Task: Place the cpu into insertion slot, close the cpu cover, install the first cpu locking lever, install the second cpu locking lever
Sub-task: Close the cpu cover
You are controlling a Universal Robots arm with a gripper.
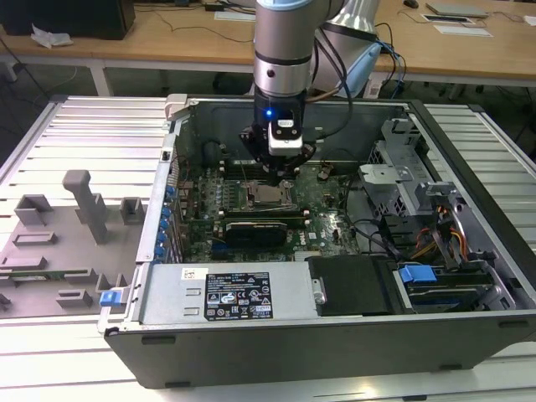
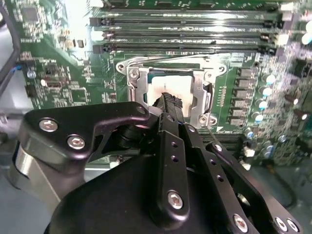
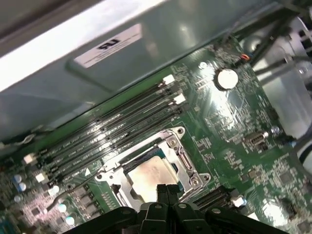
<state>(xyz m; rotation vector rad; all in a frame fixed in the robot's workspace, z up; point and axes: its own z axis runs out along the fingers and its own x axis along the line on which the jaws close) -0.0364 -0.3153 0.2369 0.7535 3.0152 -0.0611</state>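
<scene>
— Where is the cpu (image 3: pixel 147 173)?
— It is seen lying flat in its slot on the green board (image 3: pixel 229 131), with the cpu cover (image 3: pixel 188 165) laid flat around it.
— And the gripper (image 3: pixel 168 190)?
— Its fingers are pressed together with nothing held, just over the cpu's edge. That edge is hidden behind them in both wrist views. Whether it is touched cannot be told.
</scene>
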